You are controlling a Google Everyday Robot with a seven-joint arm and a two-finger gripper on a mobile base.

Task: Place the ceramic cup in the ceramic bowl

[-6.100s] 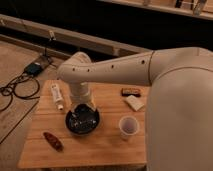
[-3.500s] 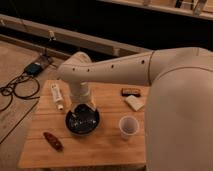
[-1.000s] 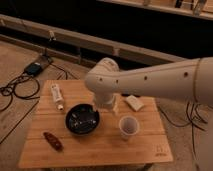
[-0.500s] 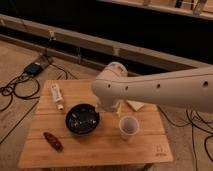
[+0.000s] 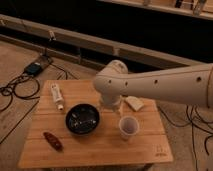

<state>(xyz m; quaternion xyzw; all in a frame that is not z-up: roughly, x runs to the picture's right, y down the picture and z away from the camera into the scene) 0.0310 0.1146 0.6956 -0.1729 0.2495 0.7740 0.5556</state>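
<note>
Tabletop (image 5: 102, 148), wooden. Ceramic cup (image 5: 128, 127): upright, right of centre, apart from the bowl. Ceramic bowl (image 5: 69, 121): black, left of the cup. Gripper (image 5: 111, 104): under the white arm (image 5: 150, 85), above the rear of the tabletop between bowl and cup (open or closed: cannot tell). Printed white tube (image 5: 57, 95): rear left. Brown object (image 5: 52, 141): front left.

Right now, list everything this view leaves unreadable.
1. End effector: below the arm's wrist, above the table between bowl and cup; the arm hides most of it.
2. White slab behind the cup: the arm covers one end; too blurred to identify.
3. Tube: print too small to read.
4. Brown item: too blurred to identify.
</note>
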